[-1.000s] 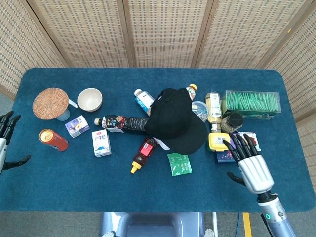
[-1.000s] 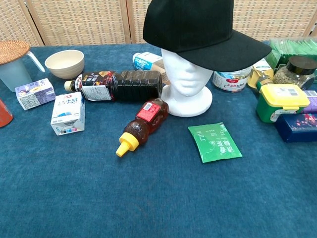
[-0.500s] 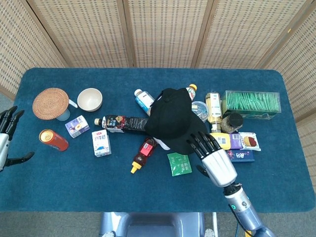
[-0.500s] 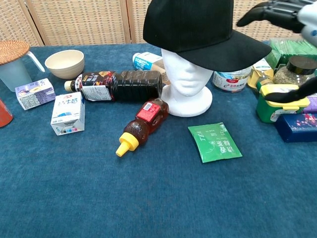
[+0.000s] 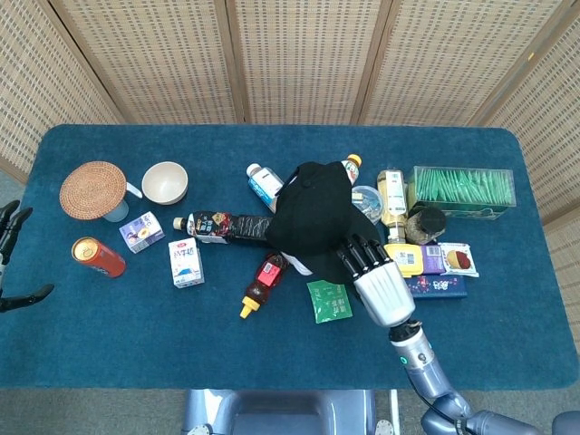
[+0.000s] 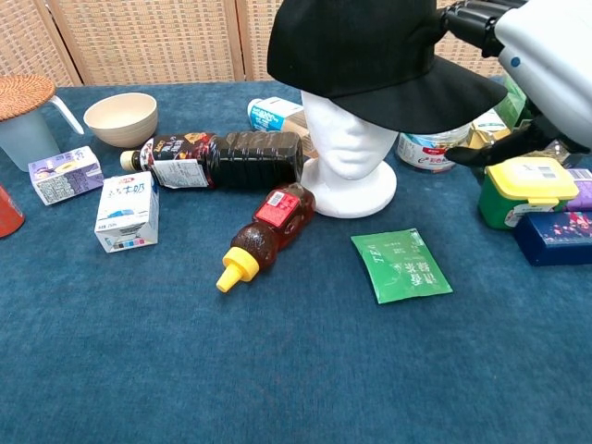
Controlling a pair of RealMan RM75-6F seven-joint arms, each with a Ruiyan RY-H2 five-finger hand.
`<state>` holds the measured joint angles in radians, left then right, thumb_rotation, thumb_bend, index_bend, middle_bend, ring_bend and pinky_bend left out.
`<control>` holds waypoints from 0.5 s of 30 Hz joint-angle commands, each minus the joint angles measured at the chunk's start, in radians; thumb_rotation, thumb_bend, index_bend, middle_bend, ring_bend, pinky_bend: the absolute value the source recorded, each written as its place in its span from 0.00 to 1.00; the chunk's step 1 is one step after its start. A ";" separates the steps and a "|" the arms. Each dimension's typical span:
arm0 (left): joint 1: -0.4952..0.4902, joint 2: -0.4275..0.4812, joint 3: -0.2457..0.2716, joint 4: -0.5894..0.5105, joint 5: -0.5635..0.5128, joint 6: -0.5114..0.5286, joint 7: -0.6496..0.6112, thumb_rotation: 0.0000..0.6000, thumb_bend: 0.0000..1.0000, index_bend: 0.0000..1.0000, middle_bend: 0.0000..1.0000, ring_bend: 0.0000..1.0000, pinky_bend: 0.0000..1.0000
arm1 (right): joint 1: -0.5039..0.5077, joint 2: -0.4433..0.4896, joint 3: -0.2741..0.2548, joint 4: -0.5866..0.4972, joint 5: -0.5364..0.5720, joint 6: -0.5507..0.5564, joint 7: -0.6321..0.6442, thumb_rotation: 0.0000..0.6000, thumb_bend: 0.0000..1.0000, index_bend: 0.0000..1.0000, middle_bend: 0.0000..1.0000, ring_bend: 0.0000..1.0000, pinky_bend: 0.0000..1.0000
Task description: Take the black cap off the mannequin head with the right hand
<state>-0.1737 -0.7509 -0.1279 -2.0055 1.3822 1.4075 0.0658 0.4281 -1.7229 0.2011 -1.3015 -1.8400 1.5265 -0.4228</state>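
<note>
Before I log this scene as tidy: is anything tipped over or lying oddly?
Yes. Several bottles lie on their sides beside the mannequin head, including the dark drink bottle and the yellow-capped sauce bottle. Nothing looks spilled. The black cap sits on the head, with the right hand at its brim.

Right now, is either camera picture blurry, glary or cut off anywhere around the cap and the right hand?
Head view: even light, sharp, no glare; the black cap shows little surface detail. Chest view: the cap's crown is cropped at the top edge, the right hand runs off the right edge, and its pale shell looks bright; the mannequin head is sharp.
</note>
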 commanded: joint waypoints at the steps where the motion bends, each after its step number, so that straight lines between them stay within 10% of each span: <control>1: 0.002 0.001 0.001 0.006 0.001 0.003 -0.007 1.00 0.08 0.00 0.00 0.00 0.07 | 0.026 -0.045 0.009 0.069 -0.012 0.037 0.022 1.00 0.00 0.25 0.30 0.28 0.40; 15: -0.003 -0.002 0.005 0.022 -0.001 -0.008 -0.020 1.00 0.08 0.00 0.00 0.00 0.07 | 0.102 -0.133 0.015 0.294 -0.071 0.193 0.172 1.00 0.36 0.62 0.66 0.67 0.78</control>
<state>-0.1767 -0.7531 -0.1229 -1.9838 1.3809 1.3992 0.0457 0.5135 -1.8385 0.2116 -1.0382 -1.8977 1.6922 -0.2757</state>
